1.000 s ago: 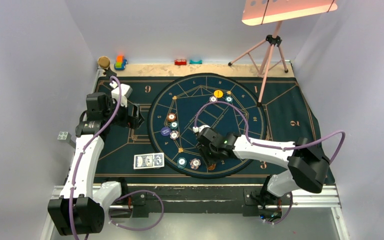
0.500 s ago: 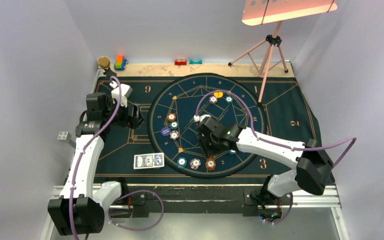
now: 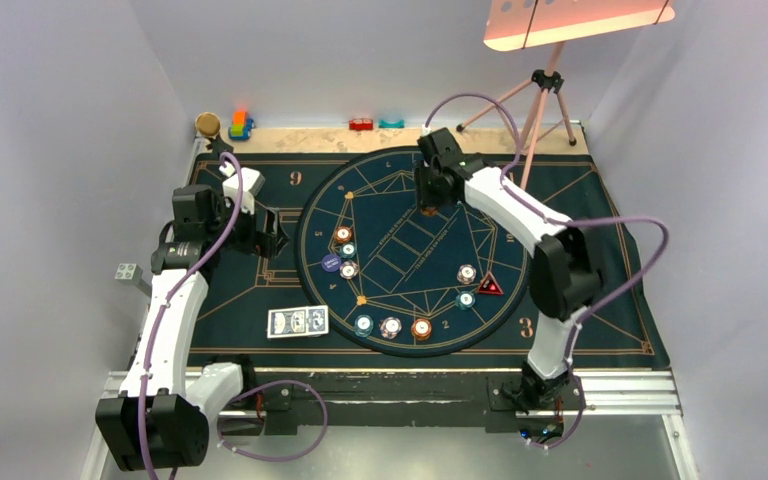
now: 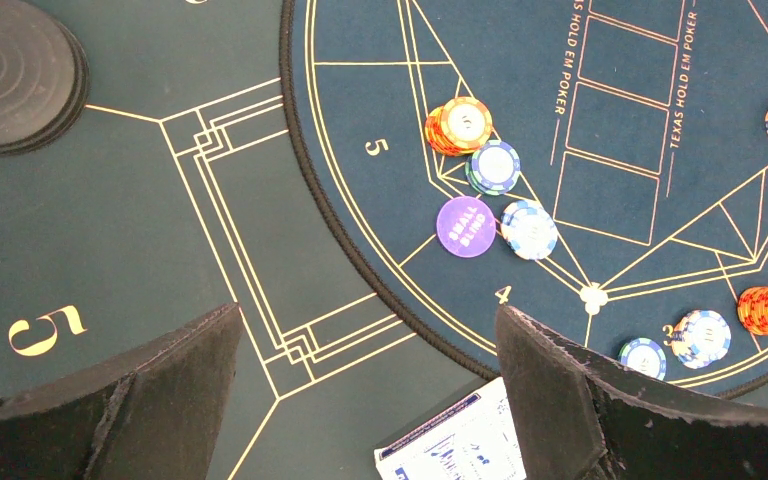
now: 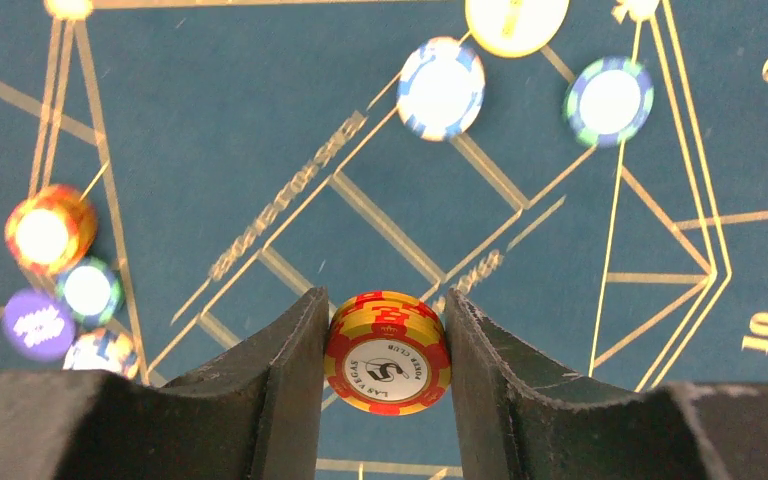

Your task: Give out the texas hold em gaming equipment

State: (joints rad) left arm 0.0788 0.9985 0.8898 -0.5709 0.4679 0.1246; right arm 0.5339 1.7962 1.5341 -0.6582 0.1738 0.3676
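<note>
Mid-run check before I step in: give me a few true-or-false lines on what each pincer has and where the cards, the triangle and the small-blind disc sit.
1. The right pincer is shut on a red-and-yellow chip. True.
2. The left pincer holds the playing cards. False: it is open and empty, and the cards lie on the mat.
3. The red triangle token lies inside the round field. True.
4. The purple small-blind disc lies outside the round field, next to the cards. False: it sits just inside the field's rim, beside a group of three chip piles.
</note>
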